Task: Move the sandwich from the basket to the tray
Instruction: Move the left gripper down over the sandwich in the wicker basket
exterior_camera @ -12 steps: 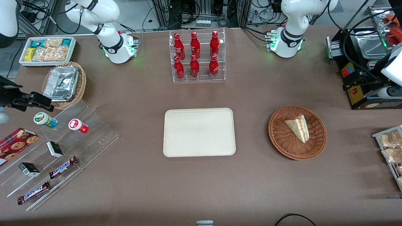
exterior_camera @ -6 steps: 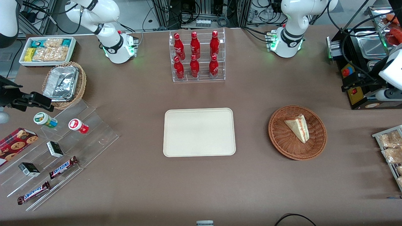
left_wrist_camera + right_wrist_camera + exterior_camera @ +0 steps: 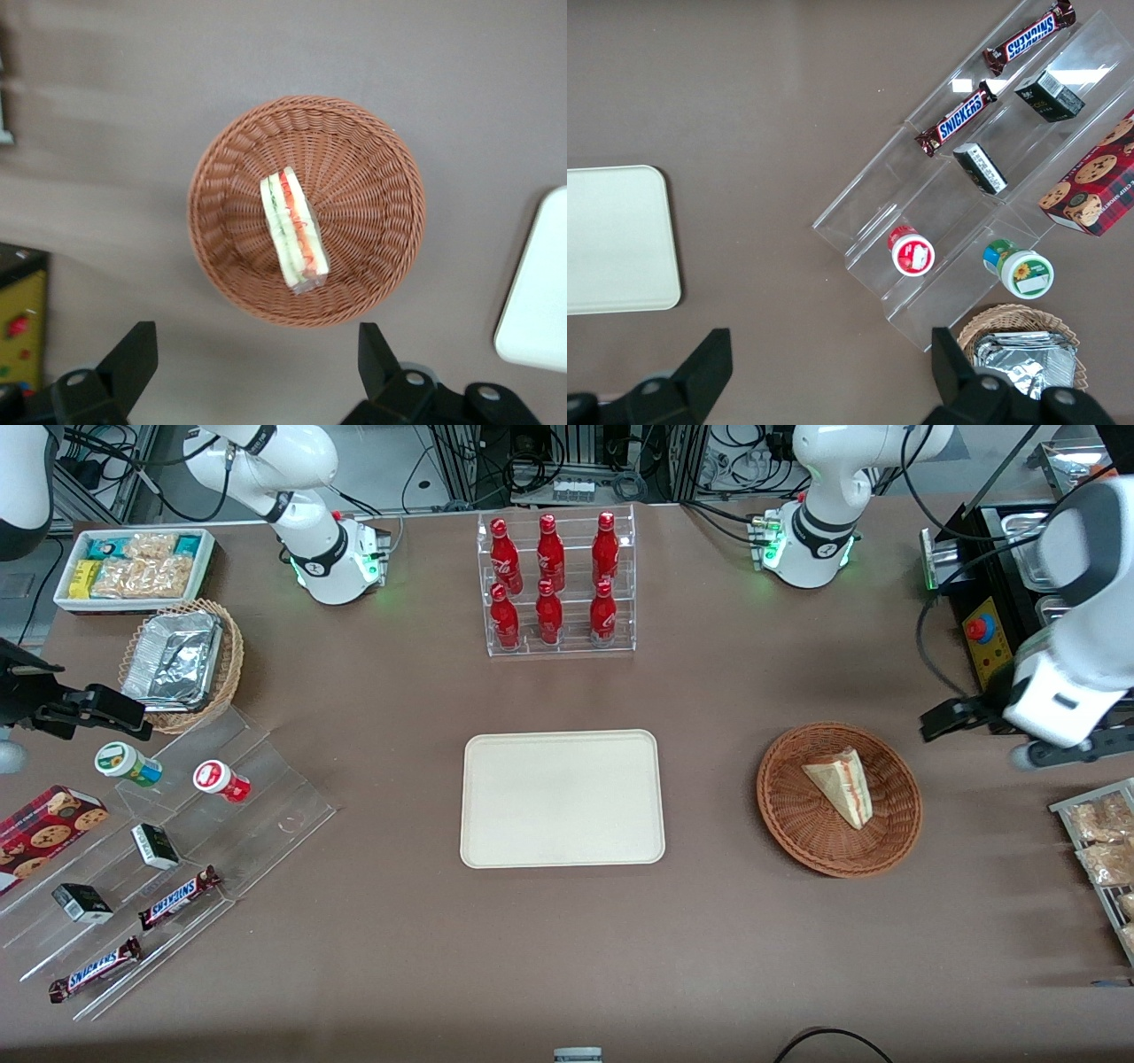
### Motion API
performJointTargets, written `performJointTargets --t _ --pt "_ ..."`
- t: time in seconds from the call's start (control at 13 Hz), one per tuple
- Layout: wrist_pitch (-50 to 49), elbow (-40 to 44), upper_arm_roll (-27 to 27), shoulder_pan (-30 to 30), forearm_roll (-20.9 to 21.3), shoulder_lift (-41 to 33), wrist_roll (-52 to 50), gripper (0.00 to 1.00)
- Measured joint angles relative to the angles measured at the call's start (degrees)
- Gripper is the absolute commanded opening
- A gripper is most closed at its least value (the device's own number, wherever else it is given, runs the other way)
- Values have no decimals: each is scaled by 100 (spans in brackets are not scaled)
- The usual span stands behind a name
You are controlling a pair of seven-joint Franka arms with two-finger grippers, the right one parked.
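The sandwich [image 3: 840,784] [image 3: 294,232], a white wedge with red and green filling, lies on its side in the reddish-brown wicker basket [image 3: 791,837] [image 3: 381,168]. The cream tray [image 3: 562,798] [image 3: 539,292] lies bare beside the basket, toward the parked arm's end. My left gripper [image 3: 1063,744] [image 3: 252,363] hovers high above the table beside the basket, toward the working arm's end. It is open, with only bare tablecloth between its fingers, and it touches nothing.
A clear rack of red bottles [image 3: 556,584] stands farther from the front camera than the tray. A black machine [image 3: 997,646] and a rack of snack bags [image 3: 1099,841] sit at the working arm's end. Stepped acrylic shelves with snacks [image 3: 168,850] are at the parked arm's end.
My left arm has swung in from the table's end toward the basket and come nearer to the front camera. The sandwich, basket and tray have not moved.
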Motion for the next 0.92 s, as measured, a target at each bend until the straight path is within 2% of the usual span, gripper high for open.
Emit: performJointTargets --t 0.31,0.62,0.92 --pt "961 -804 -184 -21 0 14 -867 100" --pt "1709 -1485 -228 -23 0 81 -960 100" --pt "2171 -1732 -227 -23 0 450 -1124 100"
